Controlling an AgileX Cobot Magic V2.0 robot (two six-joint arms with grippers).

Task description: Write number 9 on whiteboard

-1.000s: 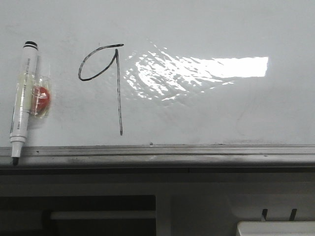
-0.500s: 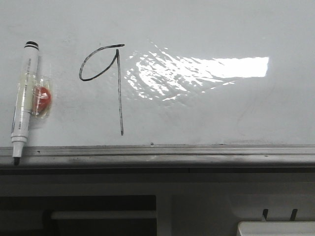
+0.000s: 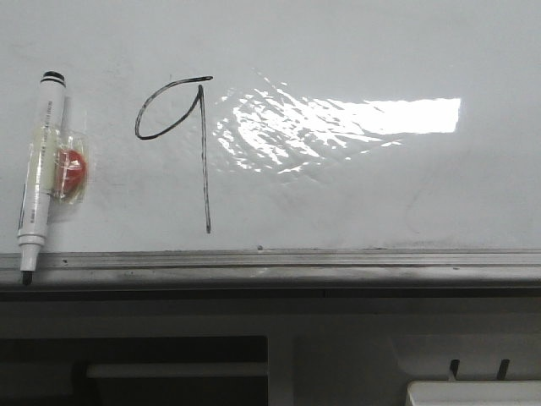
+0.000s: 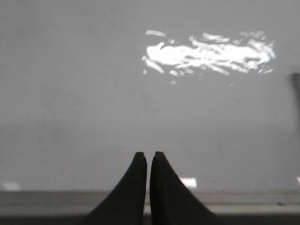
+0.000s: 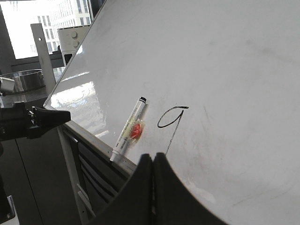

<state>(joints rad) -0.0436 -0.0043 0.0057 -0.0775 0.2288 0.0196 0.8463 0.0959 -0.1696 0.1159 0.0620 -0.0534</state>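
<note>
Front view: the whiteboard (image 3: 380,194) fills the upper two-thirds of the frame, w/ window glare (image 3: 338,123) centre-right. The number 9 (image 3: 205,161) sits upper left-centre: narrow slanted loop, long straight stem running down, ending just above the grey rail (image 3: 287,262). Left edge of frame: the marker (image 3: 40,169) is stuck upright on the board, tip down touching the rail, w/ a red blob under clear tape (image 3: 71,169) beside its barrel. No arm or gripper in this view.

Left wrist view: left gripper (image 4: 148,161) at bottom centre, jaws closed w/ only a hairline gap, nothing between them. Plain board behind, glare upper right, rail along the bottom. Numeral not visible here.

Right wrist view: right gripper (image 5: 153,161) bottom centre, jaws pressed together, empty. Board slants across frame; marker and 9 sit mid-frame, just beside each other, the 9's foot close to the fingertips. Other arm's gripper visible at left edge, off the board.

Judgement: writing step looks done – digit complete, pen parked, both hands empty & off the board. Next move prob. just calls for keeping clear of the wet ink and retreating to rest; nothing left to grasp.
</note>
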